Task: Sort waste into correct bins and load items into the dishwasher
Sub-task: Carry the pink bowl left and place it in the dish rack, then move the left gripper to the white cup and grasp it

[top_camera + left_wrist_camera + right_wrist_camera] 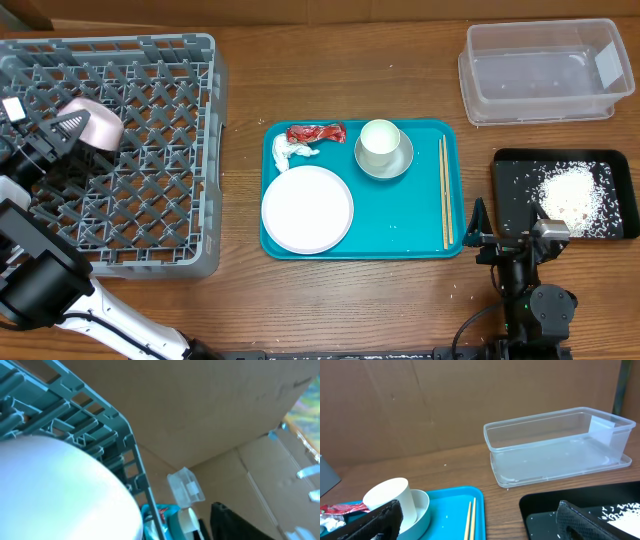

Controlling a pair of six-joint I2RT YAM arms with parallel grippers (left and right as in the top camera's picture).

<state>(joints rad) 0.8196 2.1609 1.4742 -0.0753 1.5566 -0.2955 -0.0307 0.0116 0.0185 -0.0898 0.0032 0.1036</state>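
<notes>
The white bowl with the pinkish back [97,124] is on the left, tipped up on its edge over the big square grey plastic dish rack [150,200]. The left gripper [68,130] seems to be opening its jaws to let go of the bowl. I think it is setting the bowl upside down on the rack. (In the left wrist view the bowl's white face [55,490] fills the corner, and the jaws are hidden.)

The other things sit on the flat teal tray [420,235] in the middle of the bench [400,300]. The small white plate [307,208] lies flat. The small white cup [380,138] stands inside the grey-green round bowl [398,165]. The crinkled shiny red wrapper [316,132] touches the crumpled white tissue wad [293,152].

The clear plastic tub [545,70] is far off at the right, and I see no waste in it yet. The right gripper [478,228] is well above the bench near the tray's corner, jaws wide apart, holding nothing.
</notes>
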